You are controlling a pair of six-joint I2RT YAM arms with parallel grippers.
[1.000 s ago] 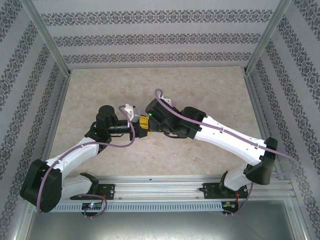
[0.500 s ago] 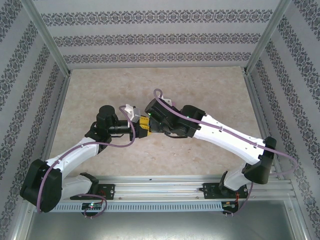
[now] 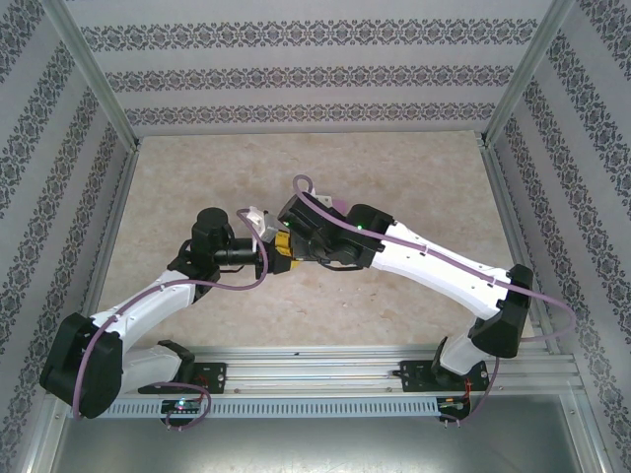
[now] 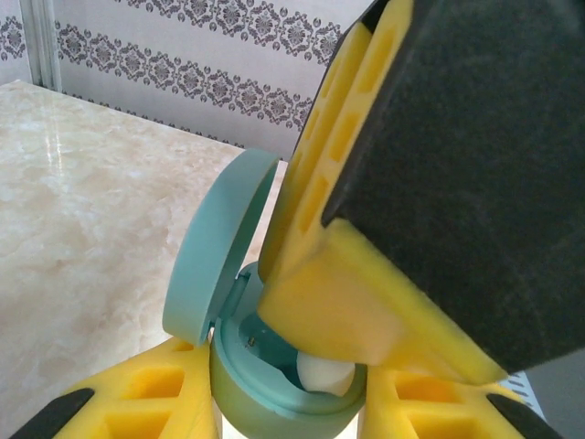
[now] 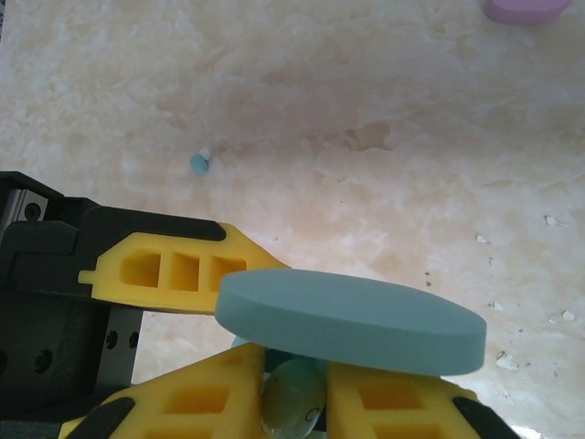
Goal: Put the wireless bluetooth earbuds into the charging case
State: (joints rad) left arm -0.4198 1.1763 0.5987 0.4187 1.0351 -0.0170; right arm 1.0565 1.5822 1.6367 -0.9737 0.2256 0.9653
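Note:
The turquoise charging case (image 4: 274, 407) stands upright between the yellow fingers of my left gripper (image 4: 283, 412), which is shut on its body. Its lid (image 4: 215, 247) is hinged open to the left. My right gripper (image 5: 294, 391) reaches into the case's mouth from the right, opening around a pale blue-green earbud (image 5: 291, 409). That earbud (image 4: 324, 373) sits low in the case's well under a right finger (image 4: 356, 302). In the right wrist view the lid (image 5: 347, 320) lies edge-on just above my fingers. Both grippers meet at the table's middle (image 3: 276, 236).
A small turquoise earbud (image 5: 200, 163) lies loose on the marble table (image 5: 384, 110). A pink oval case (image 5: 528, 9) sits farther off at the view's top right edge. Patterned walls enclose the table on three sides.
The right arm has shifted a little left and farther over the case. The left arm holds still with the case.

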